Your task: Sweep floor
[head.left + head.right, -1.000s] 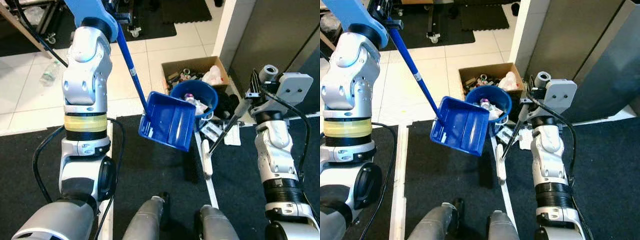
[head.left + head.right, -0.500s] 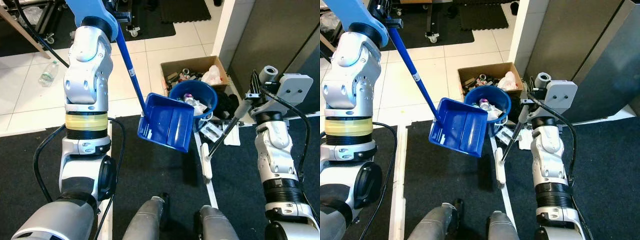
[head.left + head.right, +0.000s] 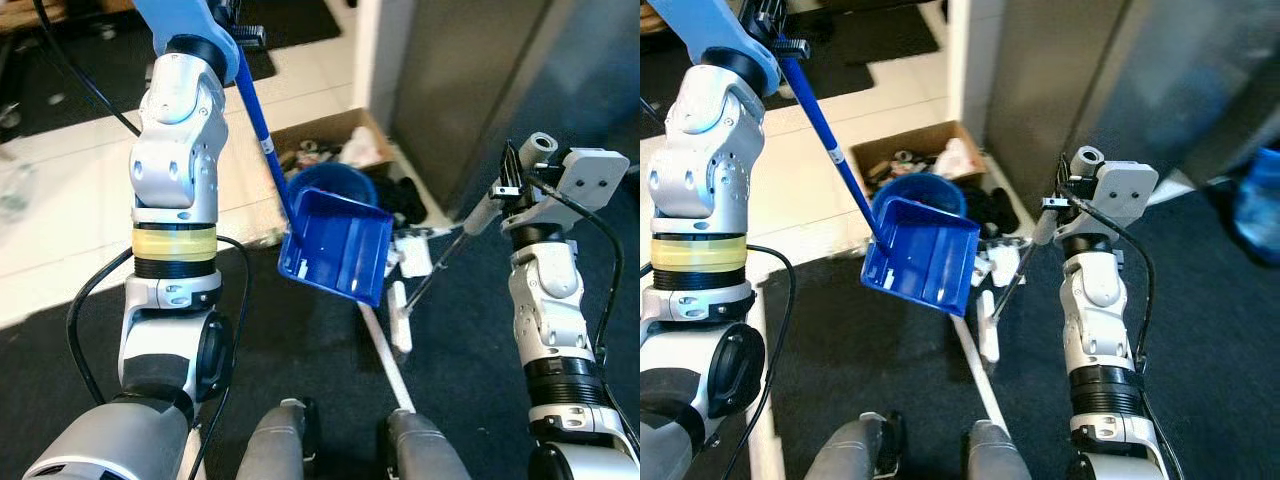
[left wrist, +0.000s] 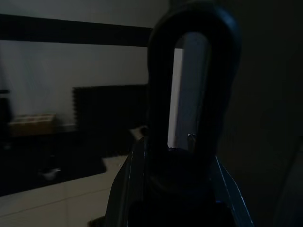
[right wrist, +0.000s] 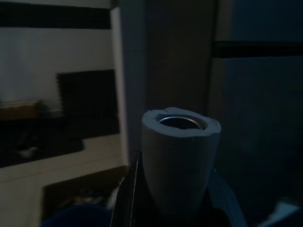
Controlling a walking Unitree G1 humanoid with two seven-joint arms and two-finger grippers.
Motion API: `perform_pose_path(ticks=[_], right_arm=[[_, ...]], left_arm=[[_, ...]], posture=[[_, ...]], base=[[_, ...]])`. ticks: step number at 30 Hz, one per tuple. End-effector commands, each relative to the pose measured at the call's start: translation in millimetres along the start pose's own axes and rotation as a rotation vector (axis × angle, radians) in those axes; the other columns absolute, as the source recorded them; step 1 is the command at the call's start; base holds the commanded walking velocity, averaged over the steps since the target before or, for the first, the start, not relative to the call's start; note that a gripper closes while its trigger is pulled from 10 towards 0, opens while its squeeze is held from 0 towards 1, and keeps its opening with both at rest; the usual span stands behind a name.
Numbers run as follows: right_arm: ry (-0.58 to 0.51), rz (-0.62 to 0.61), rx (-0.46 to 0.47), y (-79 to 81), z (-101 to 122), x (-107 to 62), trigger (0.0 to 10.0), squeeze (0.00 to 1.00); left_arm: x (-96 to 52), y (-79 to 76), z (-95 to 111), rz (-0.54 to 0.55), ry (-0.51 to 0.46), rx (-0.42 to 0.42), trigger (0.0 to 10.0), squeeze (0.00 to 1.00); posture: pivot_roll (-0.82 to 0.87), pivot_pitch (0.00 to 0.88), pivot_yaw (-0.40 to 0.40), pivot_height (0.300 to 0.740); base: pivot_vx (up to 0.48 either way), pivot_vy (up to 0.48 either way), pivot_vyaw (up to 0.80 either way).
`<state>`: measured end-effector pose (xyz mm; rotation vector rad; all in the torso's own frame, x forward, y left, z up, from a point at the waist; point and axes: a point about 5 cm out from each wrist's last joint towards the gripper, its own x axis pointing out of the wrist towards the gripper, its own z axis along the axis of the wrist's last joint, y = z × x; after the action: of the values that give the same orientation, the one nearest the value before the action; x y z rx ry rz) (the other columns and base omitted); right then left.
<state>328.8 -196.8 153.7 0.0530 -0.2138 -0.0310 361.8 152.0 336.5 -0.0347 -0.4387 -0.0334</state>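
My left gripper point(image 3: 778, 40) is raised at the upper left, shut on the long blue handle point(image 3: 262, 135) of a blue dustpan point(image 3: 337, 247). The pan hangs tilted in front of a blue bin point(image 3: 325, 183) full of rubbish and hides the bin's near rim. A few pale specks cling inside the pan. On the right, my right gripper point(image 3: 1064, 197) is shut on the grey broom handle point(image 3: 480, 215). The broom's shaft slants down to a white head point(image 3: 400, 322) on the dark mat. The left wrist view has the dustpan handle's loop point(image 4: 189, 94) close up; the right wrist view has the broom handle's end point(image 5: 180, 156).
A cardboard box point(image 3: 325, 147) of rubbish stands behind the bin on the pale tiles. A grey wall and cabinet point(image 3: 470, 90) rise at the right. Crumpled paper point(image 3: 412, 257) lies by the bin. A white strip point(image 3: 385, 360) runs across the dark mat point(image 3: 300, 350) towards my feet.
The camera has swung to the right, so the bin, box and wall have slid left in view. The dustpan and broom stay held much as before.
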Motion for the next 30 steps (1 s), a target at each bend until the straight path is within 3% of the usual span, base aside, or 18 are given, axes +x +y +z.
perform_pose_path(ticks=[1,19,30], right_arm=[[-0.003,-0.003,0.0,-0.3,0.8,0.4,10.0,0.0],[-0.002,-0.008,0.003,-0.7,0.1,0.5,10.0,0.0],[0.0,-0.009,0.006,-0.7,-0.8,0.0,10.0,0.0]], left_arm=[[1.9,1.6,11.7,0.004,-0.059,0.001,10.0,0.0],[2.3,1.1,10.7,0.001,-0.058,0.003,10.0,0.0],[2.2,0.3,10.6,-0.002,-0.059,0.007,10.0,0.0]], posture=[[-0.08,0.099,0.016,0.74],[-0.08,0.098,0.017,0.74],[-0.08,0.099,0.019,0.74]], base=[[0.334,0.0,0.0],[0.332,0.0,0.0],[0.48,0.0,0.0]])
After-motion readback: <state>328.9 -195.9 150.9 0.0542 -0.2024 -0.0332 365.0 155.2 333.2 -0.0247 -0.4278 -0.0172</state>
